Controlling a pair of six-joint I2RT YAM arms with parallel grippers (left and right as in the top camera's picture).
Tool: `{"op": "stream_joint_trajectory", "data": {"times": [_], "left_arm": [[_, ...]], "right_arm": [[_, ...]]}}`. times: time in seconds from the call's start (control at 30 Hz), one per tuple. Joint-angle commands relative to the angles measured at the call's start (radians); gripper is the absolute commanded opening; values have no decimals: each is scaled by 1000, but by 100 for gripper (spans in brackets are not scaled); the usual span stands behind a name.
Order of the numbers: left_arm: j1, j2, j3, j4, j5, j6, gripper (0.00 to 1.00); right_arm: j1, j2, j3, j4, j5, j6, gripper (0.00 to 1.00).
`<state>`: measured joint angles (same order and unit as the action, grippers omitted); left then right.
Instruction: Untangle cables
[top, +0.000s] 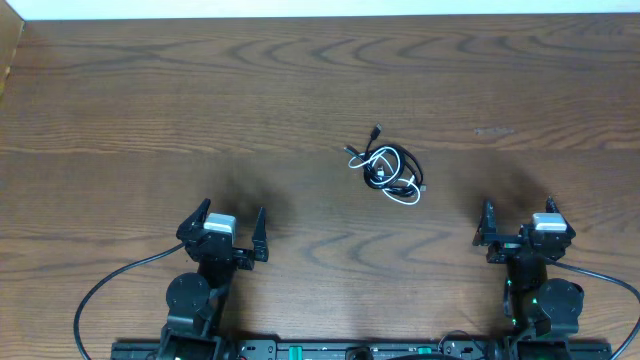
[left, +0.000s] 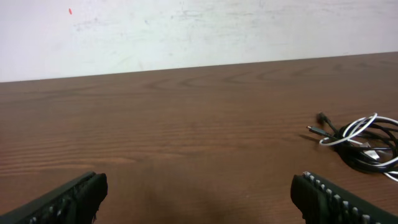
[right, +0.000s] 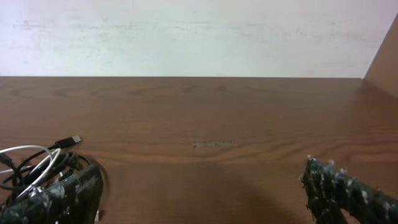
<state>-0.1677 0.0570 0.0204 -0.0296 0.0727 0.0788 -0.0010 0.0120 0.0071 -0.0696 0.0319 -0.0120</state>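
Note:
The cables (top: 391, 168), one black and one white, lie knotted together in a small bundle near the middle of the table. The left wrist view shows the cables (left: 364, 140) at its right edge; in the right wrist view the cables (right: 34, 165) lie at the lower left, partly behind a finger. My left gripper (top: 229, 229) rests near the front edge, left of the bundle, open and empty. My right gripper (top: 519, 228) sits at the front right, also open, holding nothing. Both are well short of the bundle.
A wooden table (top: 150, 110) fills the view, ending at a white wall (left: 186, 28) at the far side. A wooden panel (right: 385, 56) rises at the right edge. Thick black arm wires (top: 100, 290) curve along the front.

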Motion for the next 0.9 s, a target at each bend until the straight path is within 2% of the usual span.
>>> {"op": "stream_joint_trajectory", "data": {"times": [0.0,0.87], "left_arm": [[-4,1,-16,-34,14,-5,99],[-4,-56,-16,-34,14,-5,99]], "right_arm": [[-7,-6,-2,-4,-5,-12,99],[-7,-6,-2,-3,-5,-12,99]]}}
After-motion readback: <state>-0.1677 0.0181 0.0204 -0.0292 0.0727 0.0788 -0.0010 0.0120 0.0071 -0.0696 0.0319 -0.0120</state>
